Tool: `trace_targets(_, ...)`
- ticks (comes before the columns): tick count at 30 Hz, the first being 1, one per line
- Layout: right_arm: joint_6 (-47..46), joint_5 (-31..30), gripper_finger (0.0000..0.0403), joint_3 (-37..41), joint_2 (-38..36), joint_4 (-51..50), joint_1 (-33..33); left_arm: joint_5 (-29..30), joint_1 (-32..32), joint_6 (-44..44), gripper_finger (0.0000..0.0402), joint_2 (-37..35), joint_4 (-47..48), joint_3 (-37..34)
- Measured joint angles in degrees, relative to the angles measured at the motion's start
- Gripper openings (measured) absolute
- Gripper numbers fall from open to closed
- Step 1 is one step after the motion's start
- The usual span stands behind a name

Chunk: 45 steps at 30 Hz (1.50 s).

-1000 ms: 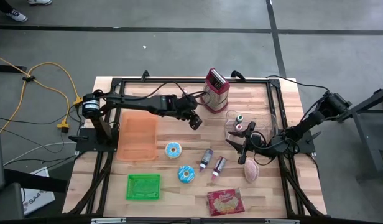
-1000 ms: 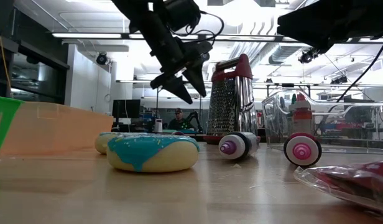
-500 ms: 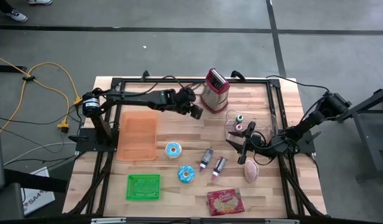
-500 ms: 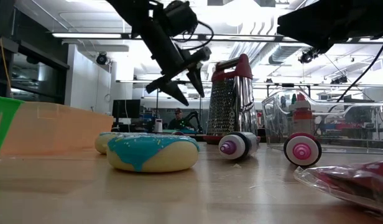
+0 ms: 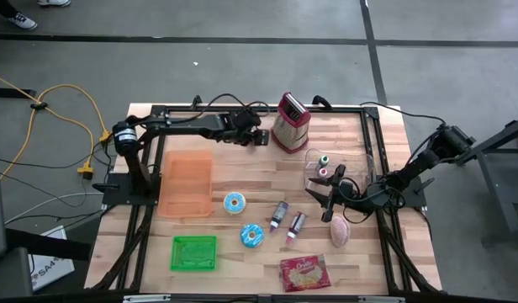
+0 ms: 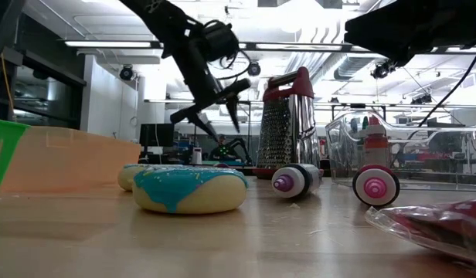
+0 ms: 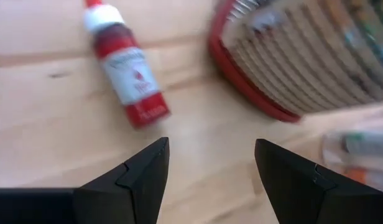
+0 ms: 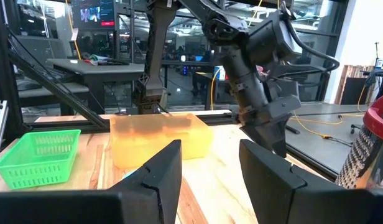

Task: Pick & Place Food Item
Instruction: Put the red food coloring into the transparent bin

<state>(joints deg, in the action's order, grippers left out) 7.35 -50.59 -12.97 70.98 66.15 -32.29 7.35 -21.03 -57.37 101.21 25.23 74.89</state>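
My left gripper point(image 5: 261, 140) hangs open above the table's far middle, just left of the red-topped metal grater point(image 5: 291, 122). In its wrist view a small red bottle point(image 7: 126, 68) lies on the wood beyond the fingers, left of the grater's red base point(image 7: 266, 99). Two blue-iced donuts point(image 5: 235, 202) point(image 5: 251, 236), a pink food item point(image 5: 340, 229) and a red snack packet point(image 5: 303, 272) lie on the table. My right gripper point(image 5: 319, 189) waits open above the table, at the right, near the pink item.
An orange tray point(image 5: 186, 183) and a green basket point(image 5: 194, 252) sit at the left. Two small bottles point(image 5: 279, 213) point(image 5: 295, 225) lie mid-table. A clear container point(image 5: 326, 164) with bottles in it stands right of centre, beside my right gripper.
My left gripper has swung toward the table's far edge, drawing up beside the grater, and has rolled about its own axis while staying open. Nothing on the table has moved.
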Motion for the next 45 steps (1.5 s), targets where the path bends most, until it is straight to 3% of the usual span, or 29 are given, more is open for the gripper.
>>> trace_targets(10,0.01,0.0,0.0149,0.0,0.0,0.0,0.02,-1.19,-2.21,-0.41,0.0232,0.9,6.01,3.74)
trace_targets(20,0.0,-0.2,0.0149,0.0,0.02,-1.42,0.03,-0.04,-2.8,-4.64,0.0232,9.61,12.68,12.73)
trace_targets(45,0.0,0.0,0.0149,0.0,0.02,-7.78,0.04,0.23,-4.6,-5.65,0.0232,15.95,11.16,12.74)
